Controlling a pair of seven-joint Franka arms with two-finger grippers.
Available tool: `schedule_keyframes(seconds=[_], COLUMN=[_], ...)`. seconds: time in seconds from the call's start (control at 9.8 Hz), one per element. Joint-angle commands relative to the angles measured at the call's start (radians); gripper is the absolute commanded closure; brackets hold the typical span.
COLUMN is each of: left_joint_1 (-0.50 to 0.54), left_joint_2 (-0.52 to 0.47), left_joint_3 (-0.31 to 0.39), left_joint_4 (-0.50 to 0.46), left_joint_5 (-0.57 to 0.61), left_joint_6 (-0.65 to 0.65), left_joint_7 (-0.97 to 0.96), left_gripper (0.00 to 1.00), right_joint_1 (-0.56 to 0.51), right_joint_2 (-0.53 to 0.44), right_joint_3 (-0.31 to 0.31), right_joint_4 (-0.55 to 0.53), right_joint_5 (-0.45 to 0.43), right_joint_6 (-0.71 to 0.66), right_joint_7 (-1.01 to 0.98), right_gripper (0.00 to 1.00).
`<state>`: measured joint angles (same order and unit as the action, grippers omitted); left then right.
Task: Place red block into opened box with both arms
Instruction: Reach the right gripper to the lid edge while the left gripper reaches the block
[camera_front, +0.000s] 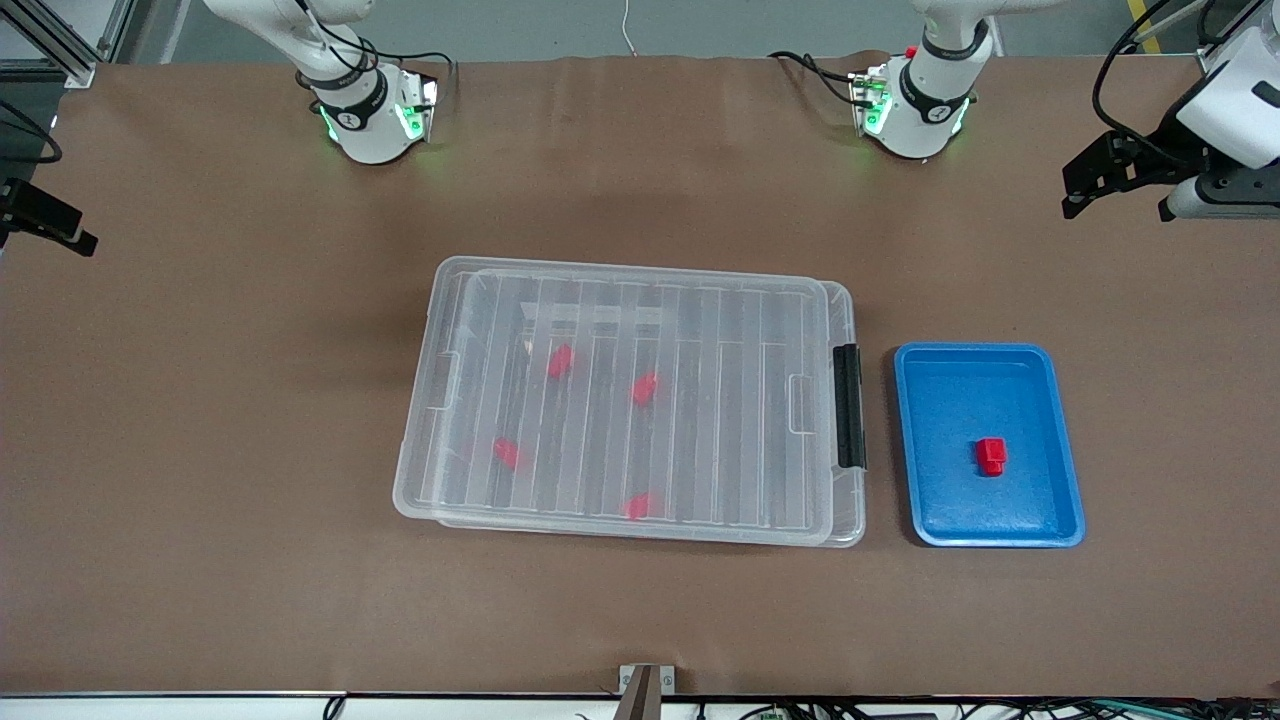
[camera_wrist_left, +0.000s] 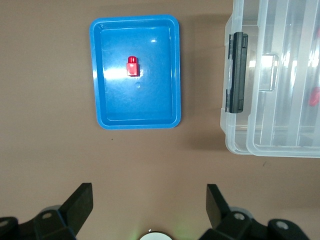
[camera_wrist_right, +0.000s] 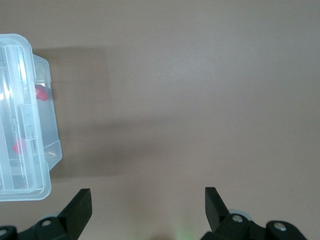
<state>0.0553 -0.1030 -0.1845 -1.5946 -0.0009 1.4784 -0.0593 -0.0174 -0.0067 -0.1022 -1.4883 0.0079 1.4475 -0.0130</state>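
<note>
One red block lies in a blue tray. Beside the tray stands the clear box, with its ribbed lid lying over it and a black latch at the tray end. Several more red blocks show through the lid. My left gripper hangs open and empty over bare table at the left arm's end. My right gripper hangs open and empty over bare table at the right arm's end.
Brown table mat covers the whole surface. Both arm bases stand along the edge farthest from the front camera. A small metal bracket sits at the table's near edge.
</note>
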Motion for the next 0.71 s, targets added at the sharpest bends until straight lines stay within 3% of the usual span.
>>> schedule_keyframes(seconds=[0.0,0.31,0.41,0.61], left_joint_1=[0.000,0.003,0.001,0.000], left_joint_2=[0.022,0.071,0.086,0.132], left_joint_3=[0.000,0.017,0.037,0.040], left_joint_4=[0.002,0.031,0.031,0.027], left_joint_5=[0.002,0.002,0.019,0.062], left_joint_6=[-0.038,-0.036,-0.032,-0.007], left_joint_7=[-0.008,-0.002,0.004,0.006], left_gripper=[0.00,0.00,0.00,0.00], right_joint_1=[-0.018,-0.012,0.003,0.120], right_joint_2=[-0.009,-0.004,0.008,0.106], right_joint_3=[0.009,0.012,0.016,0.018], right_joint_4=[-0.010,-0.010,-0.007,-0.007], right_joint_5=[0.006,0.023,0.096,0.116], right_joint_6=[0.008,0.004,0.008,0.036], right_joint_7=[-0.013,-0.010,-0.016,-0.006], right_gripper=[0.00,0.00,0.00,0.00])
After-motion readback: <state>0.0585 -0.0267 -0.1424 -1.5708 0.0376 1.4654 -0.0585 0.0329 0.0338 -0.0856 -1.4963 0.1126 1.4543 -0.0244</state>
